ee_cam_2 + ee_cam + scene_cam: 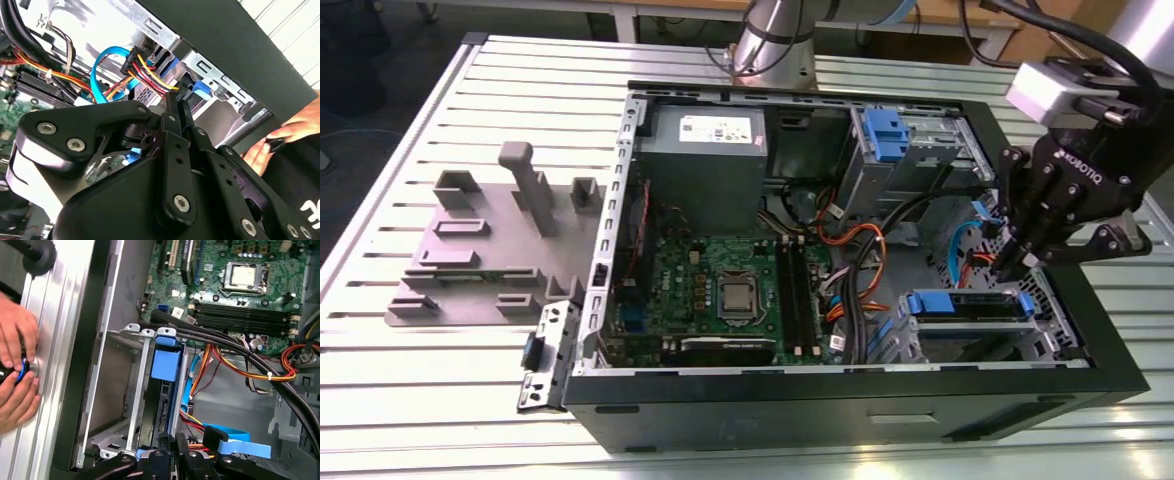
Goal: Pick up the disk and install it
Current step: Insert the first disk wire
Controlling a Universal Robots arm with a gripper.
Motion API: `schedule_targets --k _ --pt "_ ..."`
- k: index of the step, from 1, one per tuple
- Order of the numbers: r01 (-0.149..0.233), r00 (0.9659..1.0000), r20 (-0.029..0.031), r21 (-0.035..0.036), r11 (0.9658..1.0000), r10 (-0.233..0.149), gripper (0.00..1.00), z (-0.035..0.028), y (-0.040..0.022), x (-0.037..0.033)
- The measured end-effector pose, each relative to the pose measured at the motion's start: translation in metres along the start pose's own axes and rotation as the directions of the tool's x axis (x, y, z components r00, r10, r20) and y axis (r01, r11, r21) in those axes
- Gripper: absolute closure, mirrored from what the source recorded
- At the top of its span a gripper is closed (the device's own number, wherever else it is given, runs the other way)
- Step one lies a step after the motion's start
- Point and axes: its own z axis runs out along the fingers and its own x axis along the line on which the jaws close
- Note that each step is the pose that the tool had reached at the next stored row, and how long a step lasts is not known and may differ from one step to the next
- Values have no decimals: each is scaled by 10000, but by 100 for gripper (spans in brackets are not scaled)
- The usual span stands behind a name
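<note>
Here, the disk point(969, 303) lies flat in a metal drive cage point(137, 390) at the lower corner of the open computer case point(854, 400), its long axis running across the exterior view. The gripper point(1014, 262) hangs just above its right end, jaws pressed together on nothing.

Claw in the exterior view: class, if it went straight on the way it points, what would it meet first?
Probably the blue-fronted drive bay below the claw, which points down into the case's corner. Depth is unclear; the cables beside it might come first.
</note>
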Motion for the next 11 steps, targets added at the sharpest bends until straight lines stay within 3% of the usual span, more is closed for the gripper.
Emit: schedule_targets --k 7,9,11 --pt "-112 9999 83 -14 9999 112 84 21 12 66" --pt "-104 9997 205 0 9999 104 84 28 18 91" --pt "-93 9991 422 25 10000 92 84 33 23 98"
